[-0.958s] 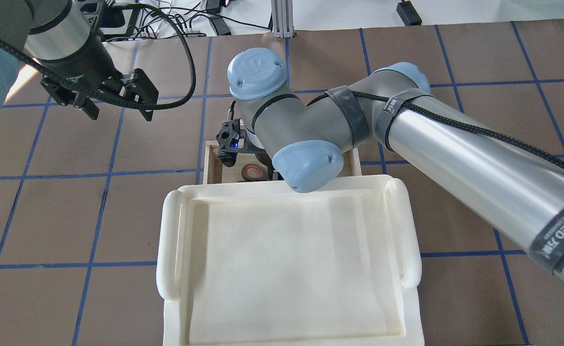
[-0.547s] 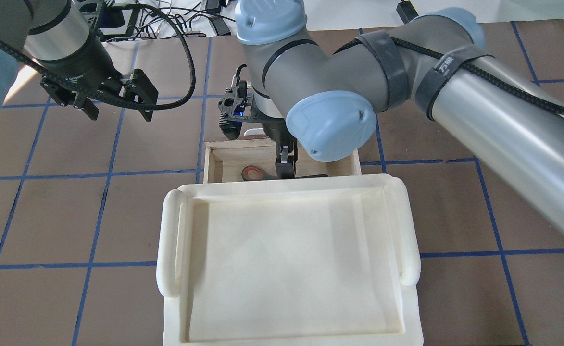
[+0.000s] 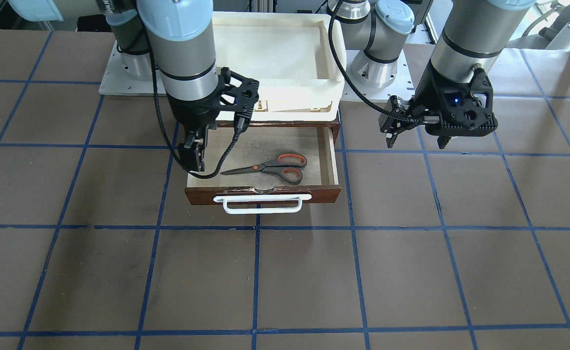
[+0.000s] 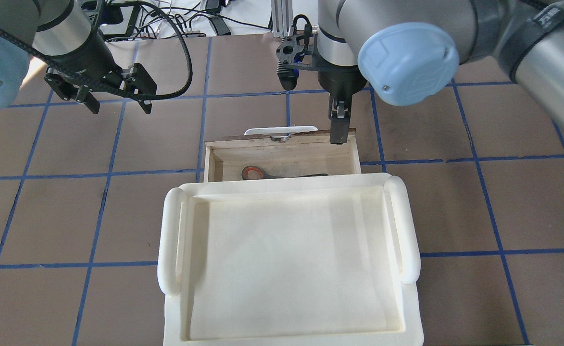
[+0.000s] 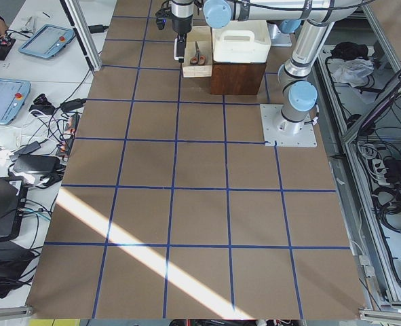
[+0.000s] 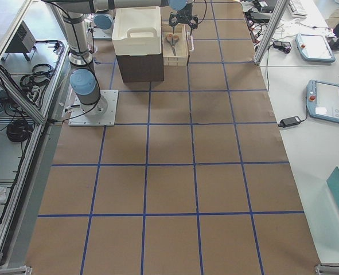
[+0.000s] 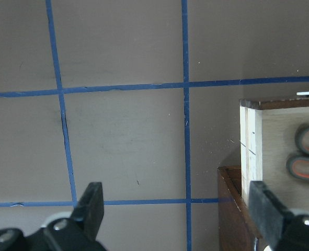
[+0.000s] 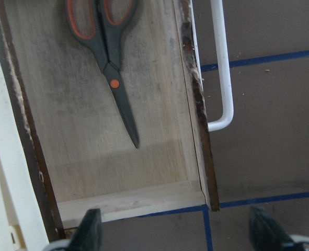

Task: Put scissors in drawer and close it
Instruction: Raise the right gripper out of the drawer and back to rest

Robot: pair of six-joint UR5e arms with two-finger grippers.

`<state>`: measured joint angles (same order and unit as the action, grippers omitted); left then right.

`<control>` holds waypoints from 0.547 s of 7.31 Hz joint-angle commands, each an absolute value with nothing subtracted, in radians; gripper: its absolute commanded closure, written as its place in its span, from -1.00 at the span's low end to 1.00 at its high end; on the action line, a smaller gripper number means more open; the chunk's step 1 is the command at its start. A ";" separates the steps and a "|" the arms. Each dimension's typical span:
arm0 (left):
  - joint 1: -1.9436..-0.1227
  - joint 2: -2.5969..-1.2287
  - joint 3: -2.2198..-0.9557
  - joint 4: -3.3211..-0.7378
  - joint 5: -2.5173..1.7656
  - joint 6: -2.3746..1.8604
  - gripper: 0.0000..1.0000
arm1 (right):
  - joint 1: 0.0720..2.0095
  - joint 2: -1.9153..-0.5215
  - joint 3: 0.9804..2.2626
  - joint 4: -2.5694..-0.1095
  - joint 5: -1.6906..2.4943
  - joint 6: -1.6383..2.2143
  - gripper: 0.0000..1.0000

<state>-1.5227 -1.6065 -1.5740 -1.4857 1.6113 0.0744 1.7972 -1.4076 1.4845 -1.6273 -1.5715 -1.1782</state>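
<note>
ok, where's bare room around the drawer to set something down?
Bare table beyond the handle of the drawer, operators' side. The white tray floor is bare too. Crowded: the drawer, with scissors inside and the right hand over its end; the left hand hangs beside it.

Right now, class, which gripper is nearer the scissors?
Right. The right gripper hangs over the drawer at the blade end of the scissors; the left gripper hangs outside it, beyond their handle loops.

A robotics lab: teach pendants (image 5: 5, 100), cables (image 5: 51, 136), aluminium framing (image 5: 83, 37).
</note>
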 commanded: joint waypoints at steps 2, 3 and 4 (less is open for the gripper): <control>-1.523 -1.658 -1.574 -1.357 1.599 0.055 -1.00 | 1.692 -1.508 1.494 -1.592 -1.517 -1.045 -1.00; -1.532 -1.658 -1.574 -1.332 1.597 0.046 -1.00 | 1.690 -1.511 1.493 -1.629 -1.532 -0.803 -1.00; -1.546 -1.658 -1.569 -1.331 1.597 0.005 -1.00 | 1.687 -1.511 1.493 -1.716 -1.532 -0.571 -1.00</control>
<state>-1.5321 -1.6553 -1.5726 -1.3544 1.5989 0.0409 1.6932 -1.5041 1.4926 -1.6353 -1.5286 -0.8536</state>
